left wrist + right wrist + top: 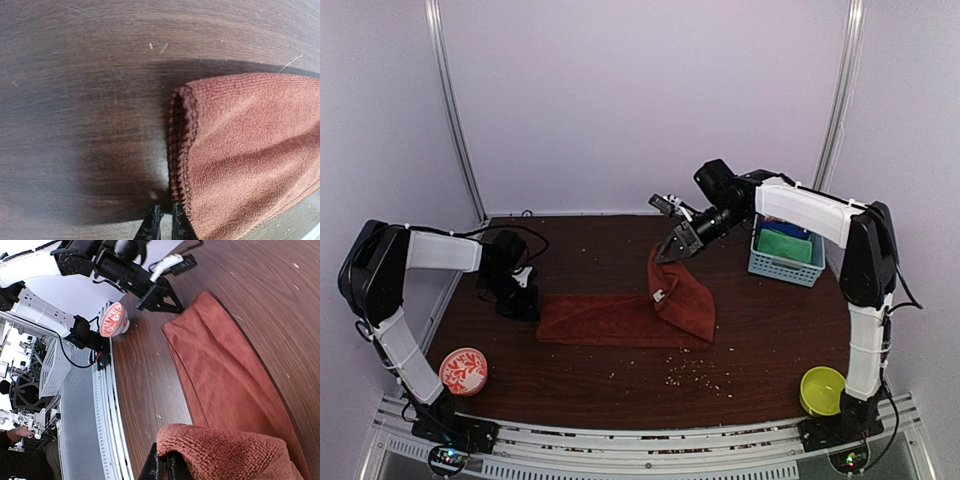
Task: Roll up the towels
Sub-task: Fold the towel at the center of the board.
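Observation:
The rust-red towel lies as a long strip across the table. Its right end is lifted and draped back over itself, and my right gripper is shut on that raised edge. In the right wrist view the terry fold bulges out from my right gripper. My left gripper stands at the strip's left end. In the left wrist view my left gripper has its jaws almost together, with only a slit of table showing between them. Its right fingertip rests on the doubled hem of the towel. The green towel lies in the blue basket.
The blue basket stands at the back right, beside the right arm. A red-and-white bowl sits at the front left and a yellow-green bowl at the front right. Pale crumbs are scattered in front of the towel.

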`<action>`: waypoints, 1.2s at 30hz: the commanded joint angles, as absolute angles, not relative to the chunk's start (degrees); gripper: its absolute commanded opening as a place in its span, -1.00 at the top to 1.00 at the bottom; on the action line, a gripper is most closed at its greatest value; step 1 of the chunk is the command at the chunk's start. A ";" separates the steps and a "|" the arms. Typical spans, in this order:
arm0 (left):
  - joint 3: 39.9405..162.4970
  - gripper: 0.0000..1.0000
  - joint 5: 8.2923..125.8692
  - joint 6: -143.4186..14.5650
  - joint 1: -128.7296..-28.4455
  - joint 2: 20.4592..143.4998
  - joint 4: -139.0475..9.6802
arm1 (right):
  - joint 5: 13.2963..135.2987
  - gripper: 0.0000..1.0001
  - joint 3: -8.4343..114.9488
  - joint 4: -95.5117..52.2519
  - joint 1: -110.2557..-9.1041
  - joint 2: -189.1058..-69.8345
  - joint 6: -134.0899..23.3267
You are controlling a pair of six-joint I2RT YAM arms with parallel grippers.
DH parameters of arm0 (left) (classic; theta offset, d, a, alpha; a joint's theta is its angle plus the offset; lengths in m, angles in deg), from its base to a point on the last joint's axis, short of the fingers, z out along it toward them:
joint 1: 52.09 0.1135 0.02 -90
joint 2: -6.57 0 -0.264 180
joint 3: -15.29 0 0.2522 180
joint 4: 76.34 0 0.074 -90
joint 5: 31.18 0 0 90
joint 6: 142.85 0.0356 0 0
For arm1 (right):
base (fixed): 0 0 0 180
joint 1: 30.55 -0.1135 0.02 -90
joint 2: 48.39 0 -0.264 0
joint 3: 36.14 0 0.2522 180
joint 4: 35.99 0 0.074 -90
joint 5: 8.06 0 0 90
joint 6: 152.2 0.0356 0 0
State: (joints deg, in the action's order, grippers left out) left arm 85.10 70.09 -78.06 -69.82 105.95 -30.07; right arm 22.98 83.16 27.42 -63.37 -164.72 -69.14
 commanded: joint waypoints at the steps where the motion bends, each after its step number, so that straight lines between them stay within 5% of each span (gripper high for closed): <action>1: 84.29 0.82 68.84 -78.89 -70.42 107.11 -29.76 | 21.60 1.00 89.02 20.31 -67.44 -169.93 -61.12; 12: 84.34 0.82 67.95 -79.71 -70.35 104.77 -28.98 | 18.04 1.00 100.33 2.39 -75.12 -181.31 -42.91; 22: 83.84 0.82 66.76 -80.78 -70.12 101.67 -28.17 | 14.15 1.00 100.39 -36.79 -80.77 -191.48 -9.91; 36: 85.13 0.81 63.95 -81.61 -69.98 96.55 -23.73 | 21.63 1.00 103.04 -33.59 -81.81 -199.33 -16.03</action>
State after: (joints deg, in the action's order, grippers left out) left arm 84.18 65.19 -80.88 -70.15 98.58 -24.71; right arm 18.26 100.19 -32.01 -82.30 -199.72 -13.84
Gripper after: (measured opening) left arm 0.092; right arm 0.006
